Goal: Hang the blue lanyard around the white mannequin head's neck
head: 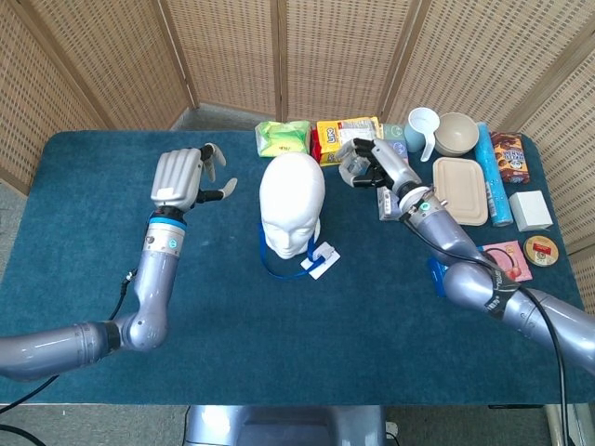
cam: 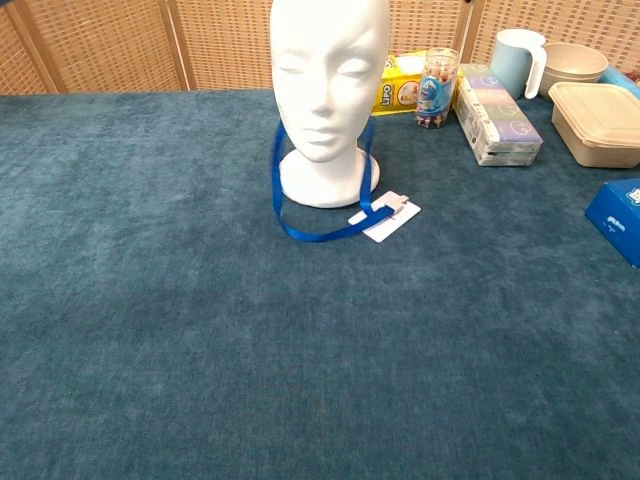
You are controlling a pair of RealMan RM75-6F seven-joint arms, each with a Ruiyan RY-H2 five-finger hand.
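- Two hands are showing in the head view, and we are seeing both raised above the blue table (head: 84, 232).
- The left hand (head: 181, 177) is hovering left of the head (head: 291, 206), fingers spread apart, holding nothing.
- The right hand (head: 365, 165) is hovering right of the head, near the snack packs (head: 346, 136). Its fingers are partly curled and loose, and we are seeing nothing in them.
- The head is standing upright near the table's middle, facing us.
- The lanyard (cam: 300, 225) is hanging around the neck. Its loop is drooping down over the base and lying on the table in front.
- The white badge (cam: 388, 215) at the lanyard's end is lying flat on the table, just right of the base.
- To the right we are seeing a cup (cam: 436, 88), a box (cam: 497, 114), a mug (cam: 517, 60), a bowl (cam: 575, 62) and a lidded container (cam: 598, 109).
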